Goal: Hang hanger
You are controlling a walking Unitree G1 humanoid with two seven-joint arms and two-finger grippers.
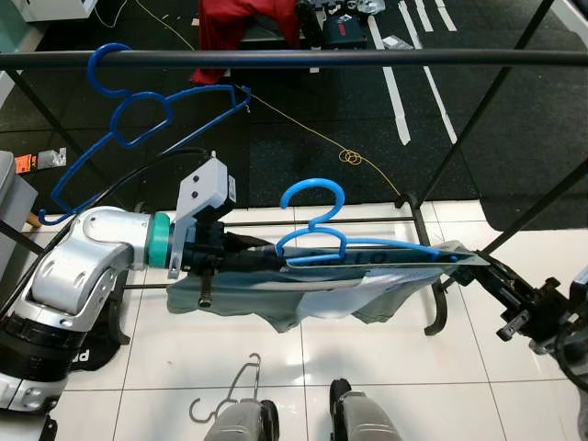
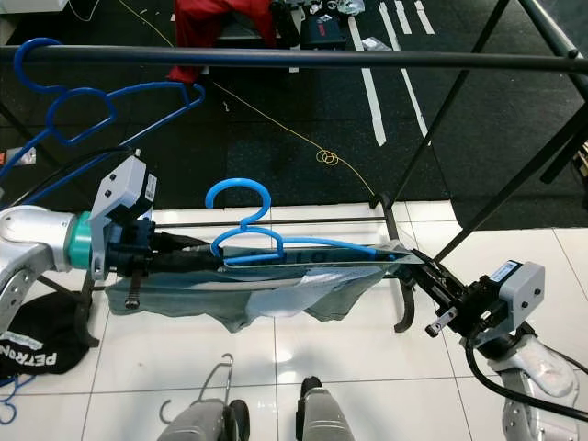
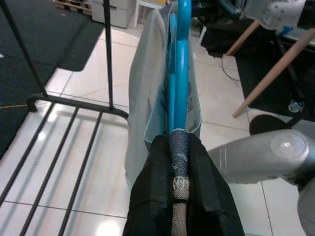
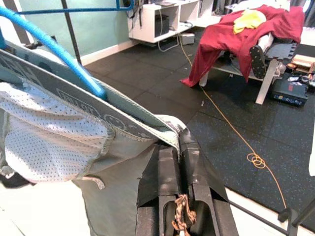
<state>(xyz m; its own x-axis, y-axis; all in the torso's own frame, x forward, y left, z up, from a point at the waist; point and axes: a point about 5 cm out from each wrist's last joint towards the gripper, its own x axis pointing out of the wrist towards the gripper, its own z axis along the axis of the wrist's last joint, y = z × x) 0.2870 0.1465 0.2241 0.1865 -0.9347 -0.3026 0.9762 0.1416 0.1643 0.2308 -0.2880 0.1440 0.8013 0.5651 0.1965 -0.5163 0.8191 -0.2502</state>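
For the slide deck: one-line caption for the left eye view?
Left gripper and right gripper hold a shorts-laden blue hanger below the rail, where another blue hanger hangs.

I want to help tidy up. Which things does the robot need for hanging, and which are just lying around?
Needed: blue hanger with grey shorts, rail, left gripper, right gripper.

Lying around: metal hanger, orange cord, red cloth.

I see the black horizontal clothes rail [image 1: 367, 57] overhead, bare to the right of the empty blue plastic hanger [image 1: 138, 119] hooked at its left end. Slanted black frame legs [image 1: 478, 115] cross that open stretch behind it.
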